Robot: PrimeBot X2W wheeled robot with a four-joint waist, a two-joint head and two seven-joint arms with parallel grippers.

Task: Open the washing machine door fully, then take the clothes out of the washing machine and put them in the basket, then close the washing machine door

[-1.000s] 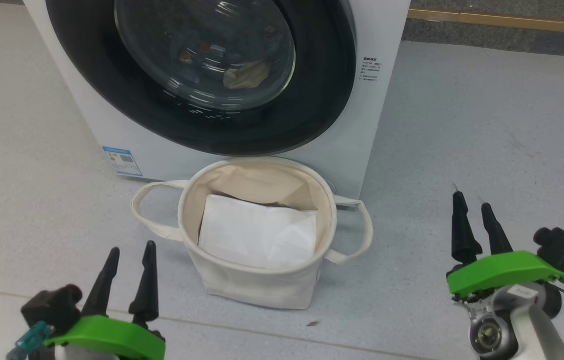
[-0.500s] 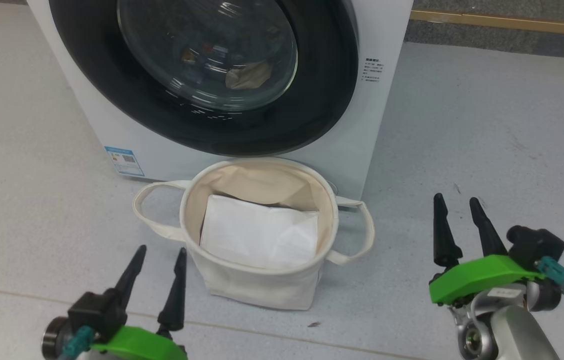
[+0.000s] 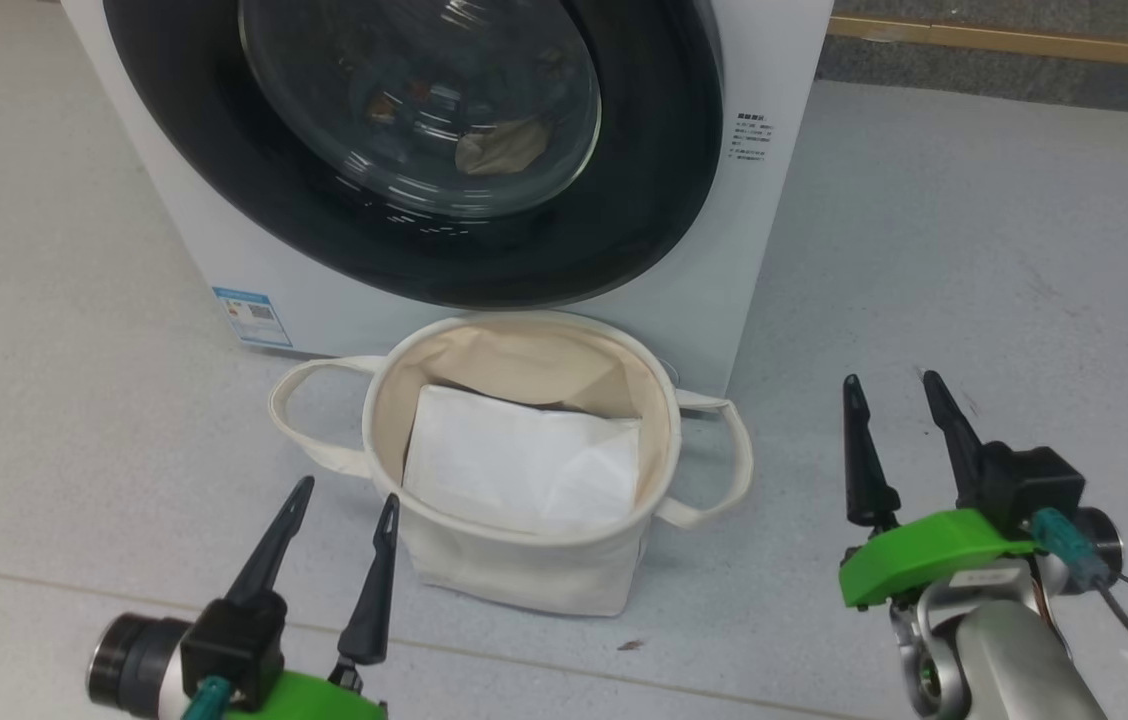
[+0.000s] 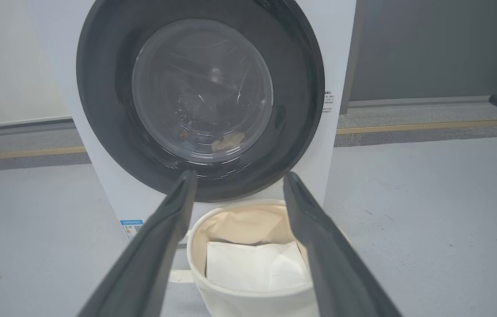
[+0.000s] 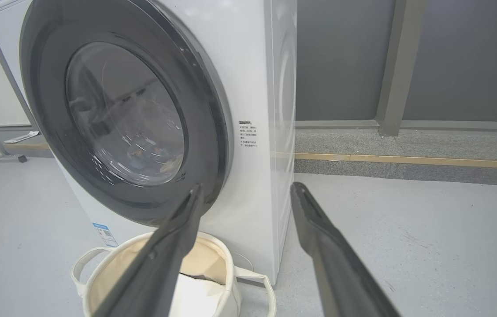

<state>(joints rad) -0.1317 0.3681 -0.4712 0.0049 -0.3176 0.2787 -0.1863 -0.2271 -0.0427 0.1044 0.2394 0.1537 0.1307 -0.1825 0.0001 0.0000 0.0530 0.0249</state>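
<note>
The washing machine (image 3: 774, 200) stands white in front of me, and the washing machine door (image 3: 644, 200) lies shut against it, black rim around clear glass. Through the glass I see the clothes, a beige piece (image 3: 504, 150) plainest among them. The basket (image 3: 524, 570) sits on the floor right under the door, holding a flat white folded sheet (image 3: 524, 470). My left gripper (image 3: 349, 490) is open just left of the basket's front. My right gripper (image 3: 890, 378) is open over the floor to the basket's right. The wrist views show the left gripper (image 4: 239, 174) and right gripper (image 5: 247, 186) empty, both pointing at the door (image 4: 98, 110).
Grey floor spreads to both sides of the machine. A yellow strip (image 3: 1014, 40) runs along the floor behind it, before a dark grey wall (image 5: 451, 57). Another white appliance (image 5: 1, 6) stands further left. A small speck (image 3: 629, 647) lies before the basket.
The left gripper has moved right and forward, close to the basket. The right gripper has moved left and forward. Both stayed open. The door has not moved.
</note>
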